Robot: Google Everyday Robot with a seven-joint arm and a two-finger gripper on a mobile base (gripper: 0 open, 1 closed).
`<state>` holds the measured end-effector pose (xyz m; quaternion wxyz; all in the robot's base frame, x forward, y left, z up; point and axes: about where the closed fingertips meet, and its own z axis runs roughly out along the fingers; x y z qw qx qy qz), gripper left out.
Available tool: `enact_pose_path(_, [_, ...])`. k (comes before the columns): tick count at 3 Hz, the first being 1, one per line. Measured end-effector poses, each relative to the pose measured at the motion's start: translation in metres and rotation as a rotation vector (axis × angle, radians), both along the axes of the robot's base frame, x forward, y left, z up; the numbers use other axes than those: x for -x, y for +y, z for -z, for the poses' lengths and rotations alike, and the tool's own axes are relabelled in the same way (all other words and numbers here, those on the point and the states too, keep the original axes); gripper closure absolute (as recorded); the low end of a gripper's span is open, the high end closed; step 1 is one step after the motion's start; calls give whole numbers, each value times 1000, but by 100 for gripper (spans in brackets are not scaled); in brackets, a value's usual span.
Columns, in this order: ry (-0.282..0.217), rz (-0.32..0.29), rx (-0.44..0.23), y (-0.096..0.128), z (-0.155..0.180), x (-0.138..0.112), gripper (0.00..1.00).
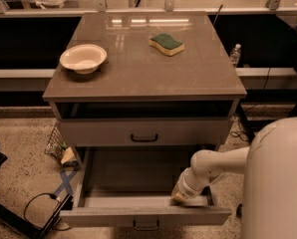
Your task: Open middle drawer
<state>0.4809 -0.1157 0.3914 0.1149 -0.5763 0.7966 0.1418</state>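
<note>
The middle drawer [138, 214] is the wide shallow grey drawer pulled well out of the cabinet, with its plain grey inside showing and a small black bar handle [146, 226] on its low front panel. My gripper [180, 198] is at the end of the white arm. It reaches down into the drawer's front right corner, right behind the front panel. The drawer above [144, 132] is closed.
A cream bowl [83, 58] and a green sponge [167, 44] lie on the cabinet top [138, 78]. My white body [278, 183] fills the lower right. Cables, blue tape and a wire basket [56, 143] are on the floor at the left.
</note>
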Motion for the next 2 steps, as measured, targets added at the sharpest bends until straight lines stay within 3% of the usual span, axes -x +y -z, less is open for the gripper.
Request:
enact_pose_path(1, [63, -23, 4, 8, -5, 36, 100])
enact_pose_path(2, [97, -36, 7, 12, -7, 56, 88])
